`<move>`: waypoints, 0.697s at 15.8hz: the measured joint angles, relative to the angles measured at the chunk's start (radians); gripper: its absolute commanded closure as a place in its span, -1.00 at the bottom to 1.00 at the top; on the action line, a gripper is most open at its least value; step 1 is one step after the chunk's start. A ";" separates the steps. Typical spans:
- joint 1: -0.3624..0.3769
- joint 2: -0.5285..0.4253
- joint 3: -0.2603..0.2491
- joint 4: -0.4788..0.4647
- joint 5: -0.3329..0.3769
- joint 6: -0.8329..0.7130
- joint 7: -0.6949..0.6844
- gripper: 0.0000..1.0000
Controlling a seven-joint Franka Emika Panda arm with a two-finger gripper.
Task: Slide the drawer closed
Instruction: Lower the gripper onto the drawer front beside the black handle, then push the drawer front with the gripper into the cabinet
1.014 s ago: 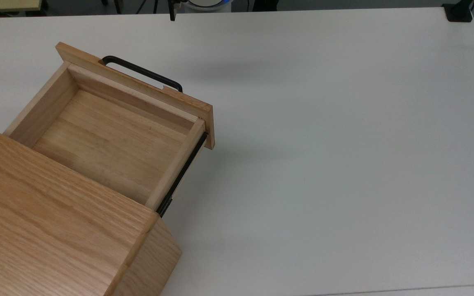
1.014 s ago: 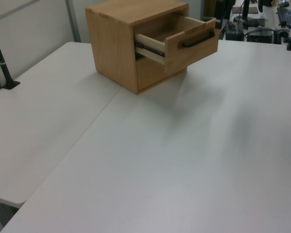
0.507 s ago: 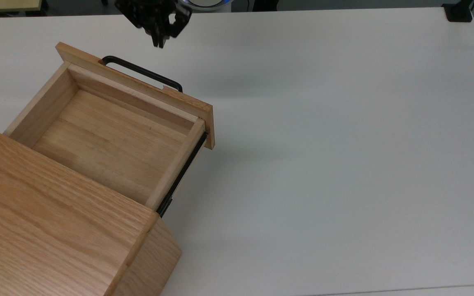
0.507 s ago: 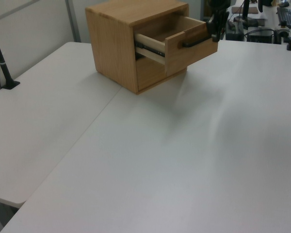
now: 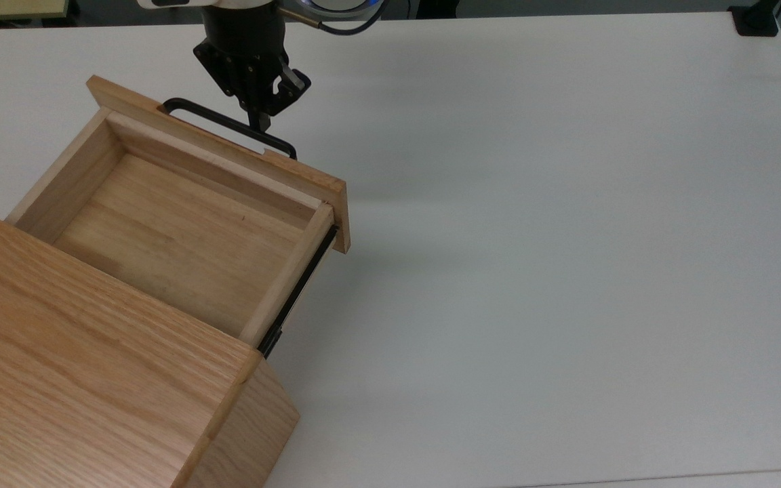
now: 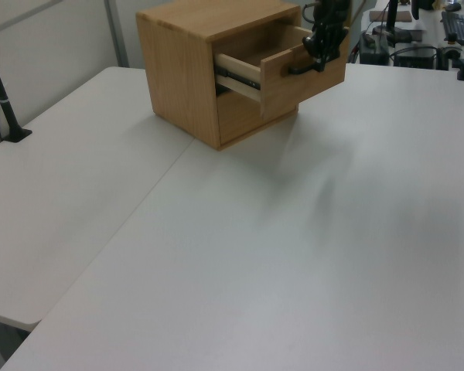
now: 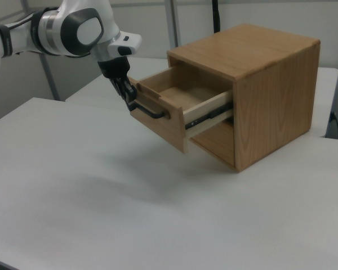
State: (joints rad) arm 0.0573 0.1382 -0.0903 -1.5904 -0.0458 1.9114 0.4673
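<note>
- Tool point(image 5: 259, 122) has dropped from above the desk point(image 5: 567, 237) onto the drawer's handle point(image 5: 228, 124); fingers look narrow, pressed together at the bar.
- Drawer point(image 5: 180, 217) has shifted slightly inward, so the push has likely begun; it's mostly open, sticking out of the cabinet point(image 5: 92, 379).
- Drawer is empty.
</note>
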 measured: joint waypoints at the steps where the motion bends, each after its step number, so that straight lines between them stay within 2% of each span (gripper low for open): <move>1: 0.000 0.004 0.000 0.000 0.000 0.015 0.013 1.00; 6: -0.011 0.035 -0.003 0.012 -0.017 0.121 0.029 1.00; 11: -0.048 0.117 -0.004 0.098 -0.041 0.179 0.029 1.00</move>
State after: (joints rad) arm 0.0090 0.2555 -0.0946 -1.4928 -0.0864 2.0908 0.4965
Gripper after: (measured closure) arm 0.996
